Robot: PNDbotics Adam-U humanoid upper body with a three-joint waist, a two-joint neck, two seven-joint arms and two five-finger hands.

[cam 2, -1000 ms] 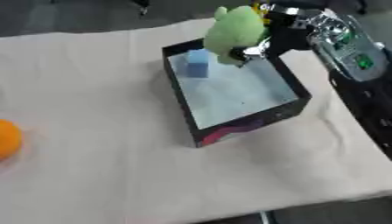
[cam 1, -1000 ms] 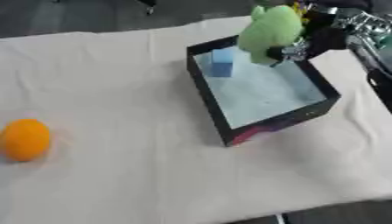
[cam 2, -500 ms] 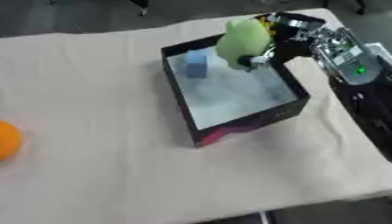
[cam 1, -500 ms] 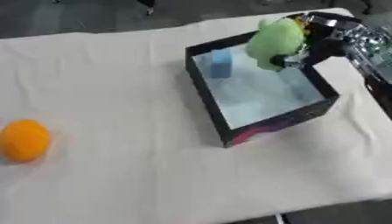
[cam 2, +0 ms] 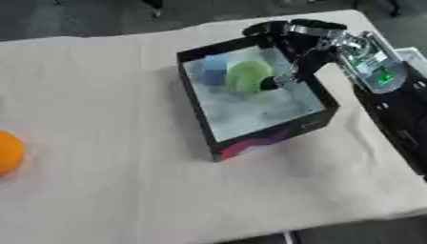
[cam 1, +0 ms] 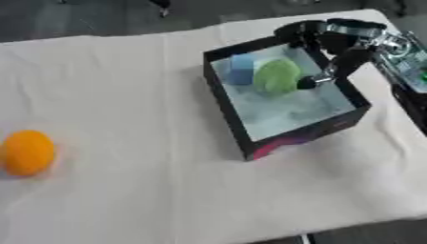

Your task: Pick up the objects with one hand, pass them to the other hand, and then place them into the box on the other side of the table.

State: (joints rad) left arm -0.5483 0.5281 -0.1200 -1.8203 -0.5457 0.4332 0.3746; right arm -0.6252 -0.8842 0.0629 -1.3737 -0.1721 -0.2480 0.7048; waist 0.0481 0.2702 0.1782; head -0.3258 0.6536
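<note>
No text, label, brand, number or sign can be read anywhere.

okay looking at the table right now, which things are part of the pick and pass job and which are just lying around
Part of the job:
- black open-topped box
- green rounded soft object inside the box, at the right hand
- pale blue block in the box's far corner
- orange ball at the table's left edge, not yet picked up

Just lying about:
- cream tablecloth; nothing else shows
</note>
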